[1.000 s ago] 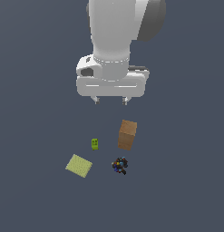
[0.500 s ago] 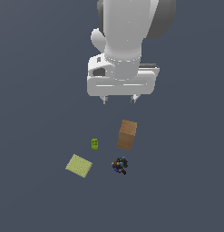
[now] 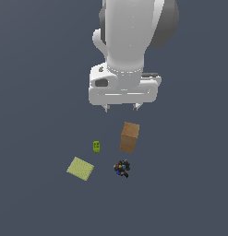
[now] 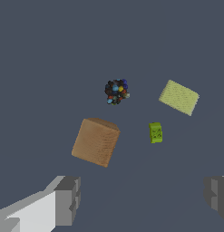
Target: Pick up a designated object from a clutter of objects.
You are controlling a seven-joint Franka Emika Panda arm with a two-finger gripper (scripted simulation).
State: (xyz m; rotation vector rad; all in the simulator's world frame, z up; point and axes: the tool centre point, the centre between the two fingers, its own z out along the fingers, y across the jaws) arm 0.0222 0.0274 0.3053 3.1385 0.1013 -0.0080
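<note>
Though small, the speckled lump [image 3: 121, 168] lies free, at six o'clock from the brown box [image 3: 129, 137].
It looks light, hard, knobbly; pinch across its middle. The gripper [image 3: 121, 108] hangs above, fingers [image 4: 67, 200] apart.

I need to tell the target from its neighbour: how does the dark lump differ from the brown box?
The dark lump is much smaller than the brown box. The lump is irregular and knobbly; the box has flat faces and straight edges. The lump is dark with blue, red and orange specks; the box is plain tan-brown. Both rest apart on the grey floor, untouched by the open gripper above.
</note>
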